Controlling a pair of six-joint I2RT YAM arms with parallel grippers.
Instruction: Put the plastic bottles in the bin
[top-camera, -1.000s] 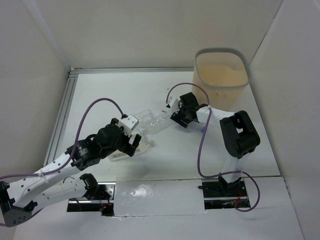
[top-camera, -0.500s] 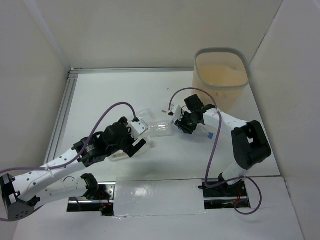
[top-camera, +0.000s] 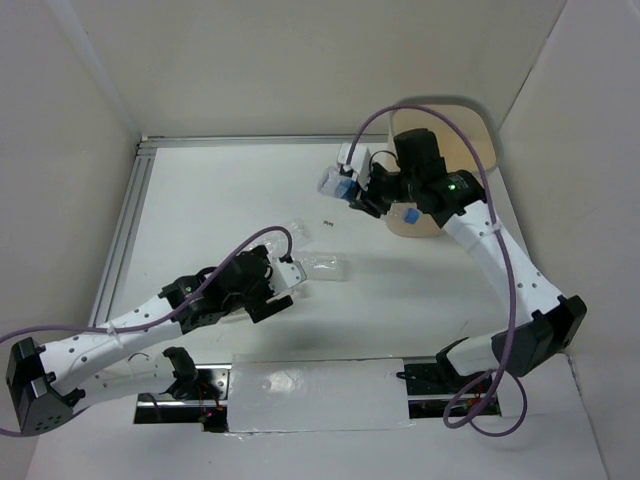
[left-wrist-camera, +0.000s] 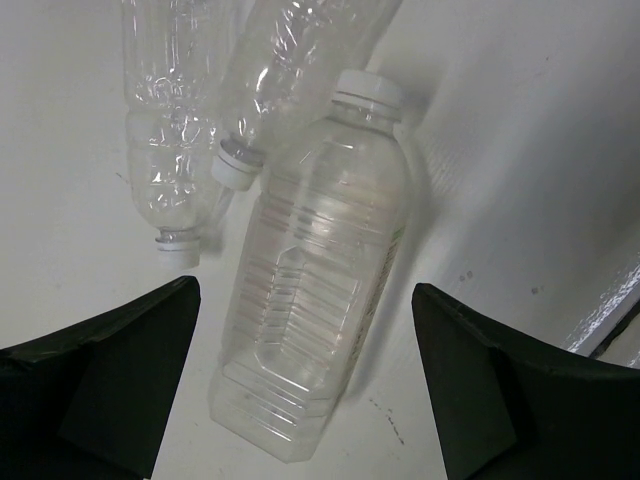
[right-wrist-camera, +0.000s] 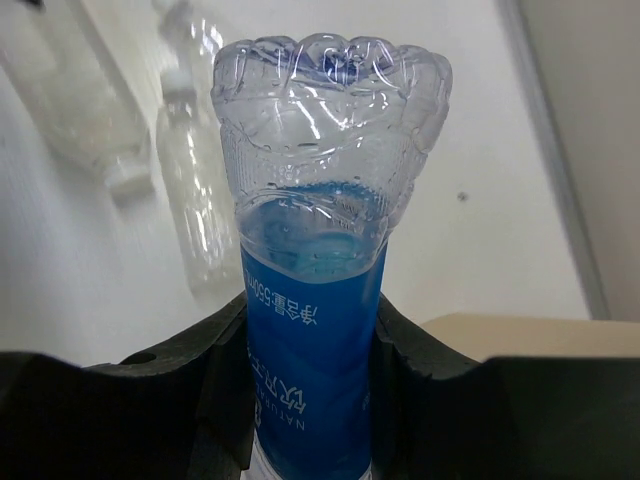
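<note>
We note the right gripper (top-camera: 358, 192) clamped part-way shut on the clear, blue-labelled plastic bottle (right-wrist-camera: 312, 300), held off the white table (top-camera: 220, 190) just left of the tall beige bin (top-camera: 478, 125). The left gripper (top-camera: 287, 283) stands fully spread, gripping nothing, over a wide squarish clear bottle (left-wrist-camera: 310, 300) lying flat beside two plain crinkled bottles (left-wrist-camera: 165, 130). Whether these touch we cannot quite tell.
</note>
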